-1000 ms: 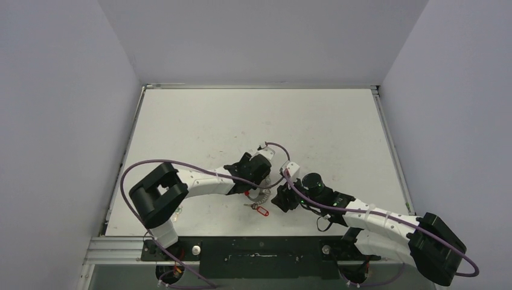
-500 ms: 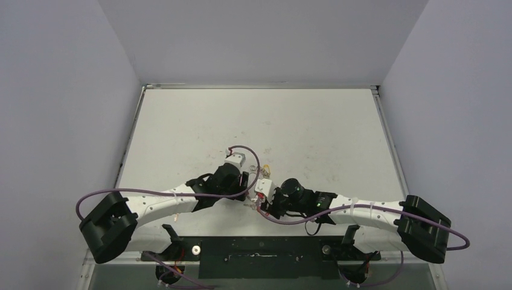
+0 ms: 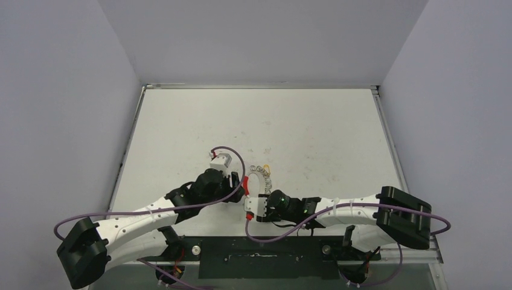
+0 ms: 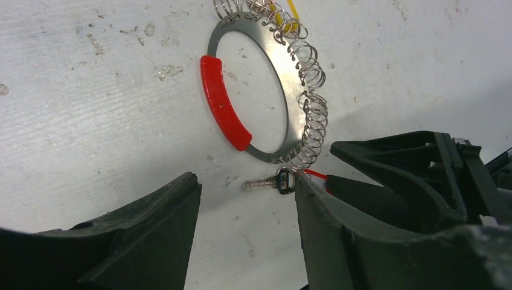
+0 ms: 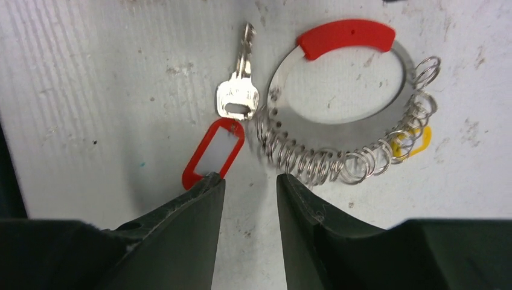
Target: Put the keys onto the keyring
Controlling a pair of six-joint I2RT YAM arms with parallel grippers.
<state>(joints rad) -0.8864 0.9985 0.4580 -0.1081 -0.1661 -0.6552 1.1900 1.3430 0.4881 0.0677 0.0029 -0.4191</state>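
Lining up for a pick, by the look of it. Left gripper [image 4: 246,194] about half open, right gripper [image 5: 250,187] narrowly parted, both empty above the keyring [image 5: 347,36]. Just beside the keyring, unthreaded: key [image 5: 238,96] with red tag [image 5: 214,151]. Next, probably: pinch key, steady keyring.

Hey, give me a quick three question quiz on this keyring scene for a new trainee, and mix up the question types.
1. True or false: the silver key lies flat on the table, outside the loop of the keyring.
2. Which colour is the plastic piece on the keyring's rim? A green, B red, C blue.
3. Fill in: the small tag among the split rings is ____.
Key: 1 true; 2 B; 3 yellow.
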